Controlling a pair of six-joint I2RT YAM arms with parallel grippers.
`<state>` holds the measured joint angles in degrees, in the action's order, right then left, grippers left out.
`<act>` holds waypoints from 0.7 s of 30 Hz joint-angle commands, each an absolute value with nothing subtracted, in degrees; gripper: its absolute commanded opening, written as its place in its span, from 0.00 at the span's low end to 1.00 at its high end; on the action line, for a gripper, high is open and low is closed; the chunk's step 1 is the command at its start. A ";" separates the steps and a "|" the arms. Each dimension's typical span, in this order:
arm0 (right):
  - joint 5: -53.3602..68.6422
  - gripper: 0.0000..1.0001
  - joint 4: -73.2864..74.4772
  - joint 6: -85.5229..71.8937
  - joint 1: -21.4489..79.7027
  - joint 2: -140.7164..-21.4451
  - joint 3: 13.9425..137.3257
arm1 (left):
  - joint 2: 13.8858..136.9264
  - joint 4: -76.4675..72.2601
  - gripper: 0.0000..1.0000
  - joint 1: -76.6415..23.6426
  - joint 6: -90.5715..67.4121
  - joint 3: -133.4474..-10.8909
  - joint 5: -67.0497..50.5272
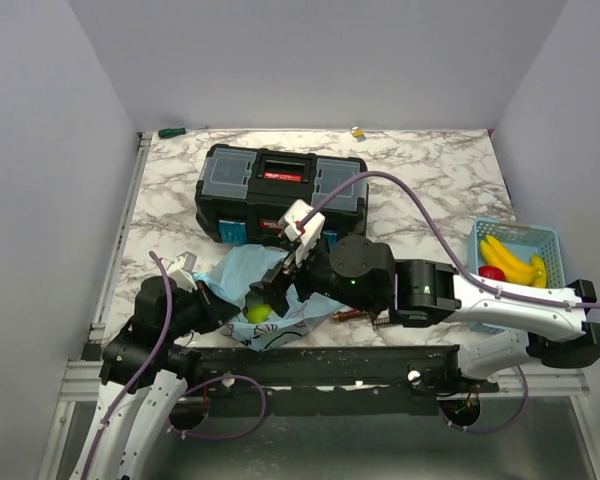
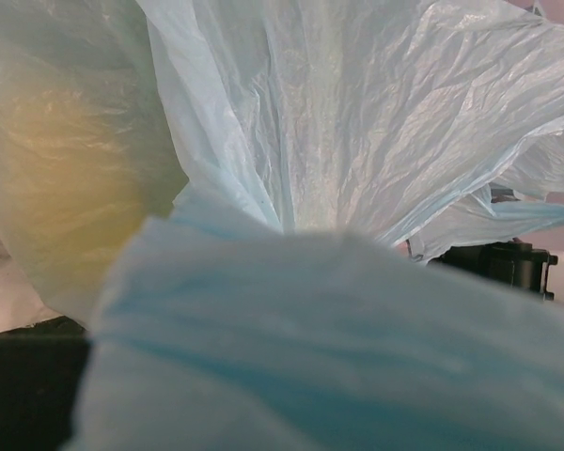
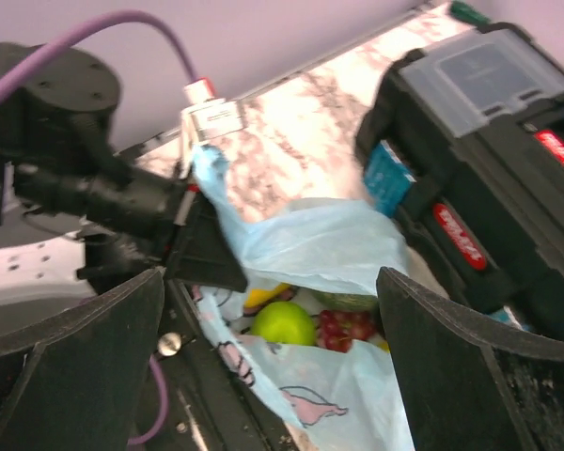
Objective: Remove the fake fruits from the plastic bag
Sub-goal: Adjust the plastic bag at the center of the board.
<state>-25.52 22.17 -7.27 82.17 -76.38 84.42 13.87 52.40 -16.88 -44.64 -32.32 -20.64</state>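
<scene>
No legible text anywhere. Toolbox (image 1: 280, 190) has a red label (image 1: 283, 173) on the lid with white lettering, too small to read from the top view. Right wrist view shows a red strip (image 3: 461, 235) with white marks on the toolbox front and a blue sticker (image 3: 387, 177) beside it, both blurred. Plastic bag (image 3: 329, 240) carries a pink cartoon print (image 3: 310, 406), no words discernible.

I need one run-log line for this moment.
left tool: shut on plastic bag | right tool: open over bag mouth | green fruit: inside bag
</scene>
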 commanded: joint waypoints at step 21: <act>-36.40 0.47 -5.63 -20.94 81.45 -97.09 61.24 | 13.44 51.43 0.00 -16.93 -46.83 -29.30 -23.93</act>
